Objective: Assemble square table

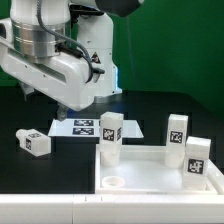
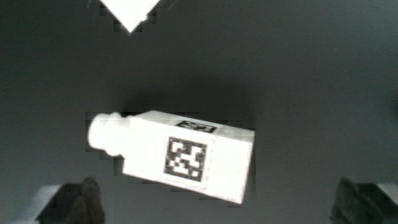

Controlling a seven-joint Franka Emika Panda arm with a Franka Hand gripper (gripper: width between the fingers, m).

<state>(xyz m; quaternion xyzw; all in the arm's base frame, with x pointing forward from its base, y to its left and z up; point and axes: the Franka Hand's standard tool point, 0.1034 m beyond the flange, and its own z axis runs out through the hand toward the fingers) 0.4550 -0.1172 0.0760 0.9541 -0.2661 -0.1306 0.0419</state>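
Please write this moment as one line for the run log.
pincer: open, above lying stubby white plastic tagged leg | white square plastic panel: three legs upright | held: nothing

Dark counter (image 1: 150,110) stretches across the scene, matte and black. Flat on it lies the marker board (image 1: 82,128), thin and white, printed tags face up, partly hidden under the machinery. Behind everything hangs a green backdrop (image 1: 170,50). Along the near edge runs a pale strip (image 1: 40,210).
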